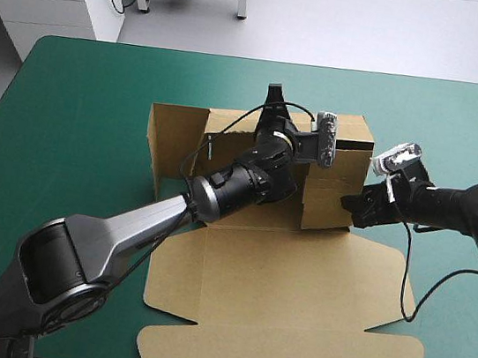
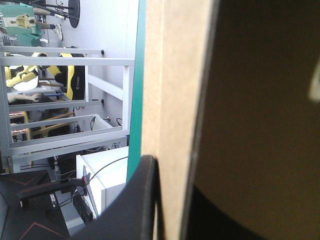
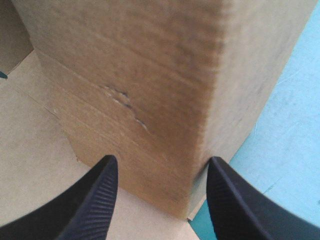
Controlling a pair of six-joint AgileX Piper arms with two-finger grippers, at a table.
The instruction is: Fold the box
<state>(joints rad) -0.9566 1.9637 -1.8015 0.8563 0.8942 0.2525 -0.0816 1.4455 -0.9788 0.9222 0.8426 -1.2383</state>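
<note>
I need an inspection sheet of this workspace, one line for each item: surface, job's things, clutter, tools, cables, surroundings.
surface: table with teal-green cover, lying flat.
job's things: brown box, walls raised on the far part, lid flat toward the near edge.
clutter: nothing seen.
tools: left tool shut on the box's far wall; right tool open, astride the box's near right corner.
cables: nothing seen besides the robot's own.
surroundings: nothing seen at or over the table.

Table (image 1: 78, 121) with a teal-green cover. On it a brown box (image 1: 288, 275): walls up in the middle, lid flat toward the near edge.
</note>
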